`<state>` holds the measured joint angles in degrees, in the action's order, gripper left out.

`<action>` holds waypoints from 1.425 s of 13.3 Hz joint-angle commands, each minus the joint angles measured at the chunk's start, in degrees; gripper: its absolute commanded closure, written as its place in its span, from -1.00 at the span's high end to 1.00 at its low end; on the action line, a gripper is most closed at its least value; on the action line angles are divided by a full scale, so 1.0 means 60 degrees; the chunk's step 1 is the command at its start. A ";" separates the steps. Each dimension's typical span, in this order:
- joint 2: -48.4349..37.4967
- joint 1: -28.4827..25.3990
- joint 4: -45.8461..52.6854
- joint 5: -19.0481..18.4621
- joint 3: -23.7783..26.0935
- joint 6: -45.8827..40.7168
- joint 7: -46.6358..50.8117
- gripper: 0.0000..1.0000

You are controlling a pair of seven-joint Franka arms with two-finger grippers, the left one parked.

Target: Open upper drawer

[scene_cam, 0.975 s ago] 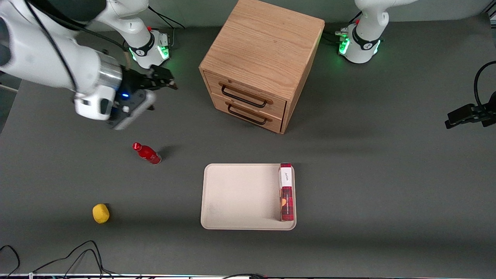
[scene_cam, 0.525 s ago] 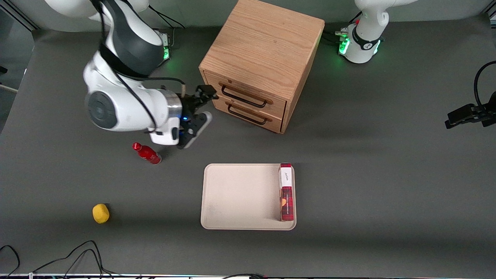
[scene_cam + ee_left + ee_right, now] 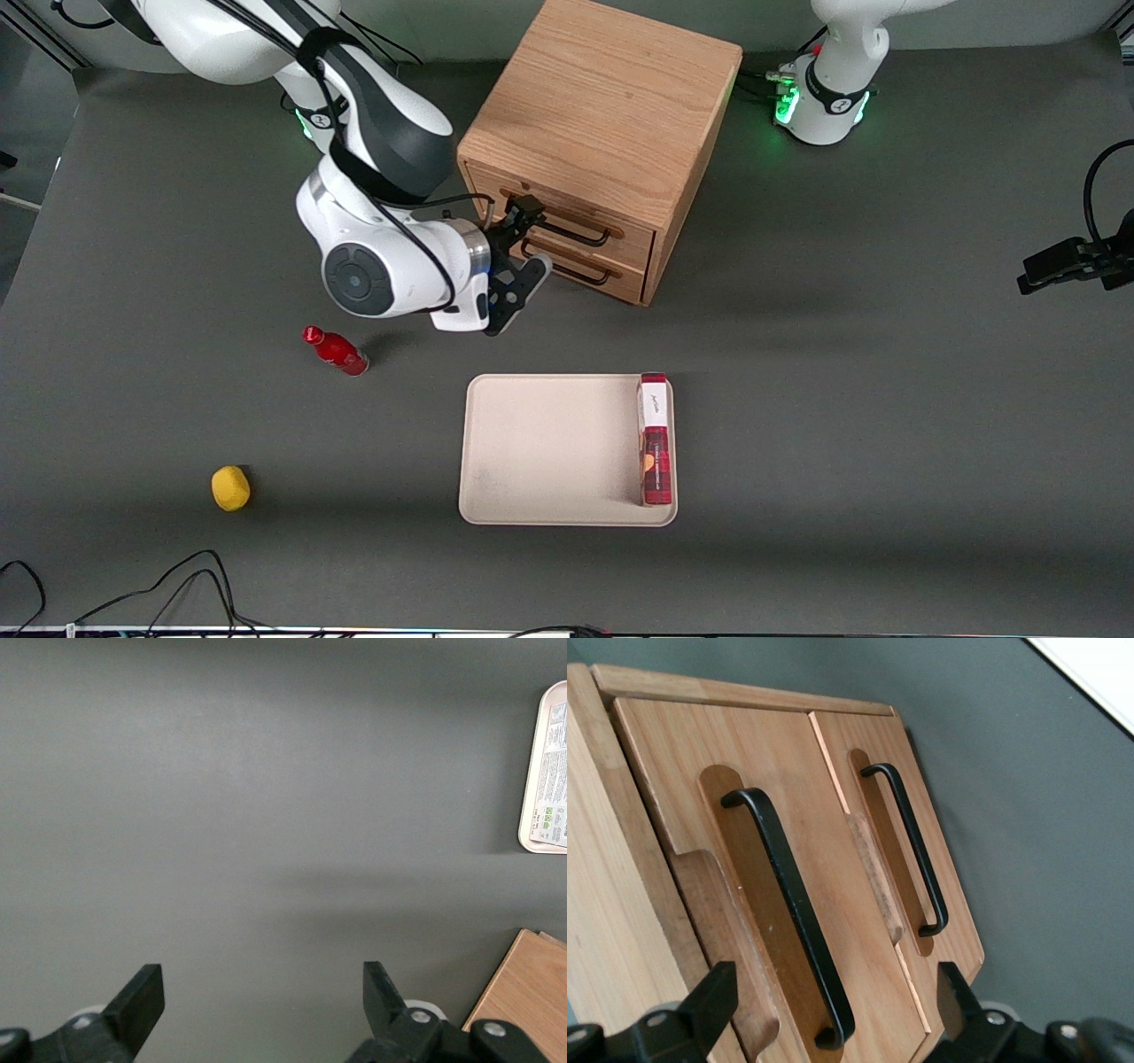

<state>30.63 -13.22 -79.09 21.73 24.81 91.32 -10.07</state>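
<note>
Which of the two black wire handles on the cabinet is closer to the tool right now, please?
The upper drawer's handle, just under the cabinet top. The tool, fingers open, sits right in front of one end of it; the lower drawer's handle lies farther off.

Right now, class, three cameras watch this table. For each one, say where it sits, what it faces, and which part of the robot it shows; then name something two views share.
Front view: high above the table, looking down on the light oak two-drawer cabinet; both arms show, with the pincer at the upper drawer's black wire handle.
Right wrist view: on the working arm, facing the upper drawer close up; open black fingertips show.
Left wrist view: looks down on bare grey table.
Shared: the cabinet, in all three views.
</note>
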 commanded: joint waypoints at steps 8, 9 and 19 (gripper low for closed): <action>-0.0007 -0.0009 -0.1115 -0.0941 0.0641 0.1346 -0.0108 1.00; -0.0022 -0.0009 -0.1174 -0.0941 0.0641 0.1376 -0.0108 1.00; 0.0402 0.0137 -0.0897 -0.1438 0.0641 0.1669 -0.0123 1.00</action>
<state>31.12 -13.00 -86.23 15.79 28.49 100.28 -10.07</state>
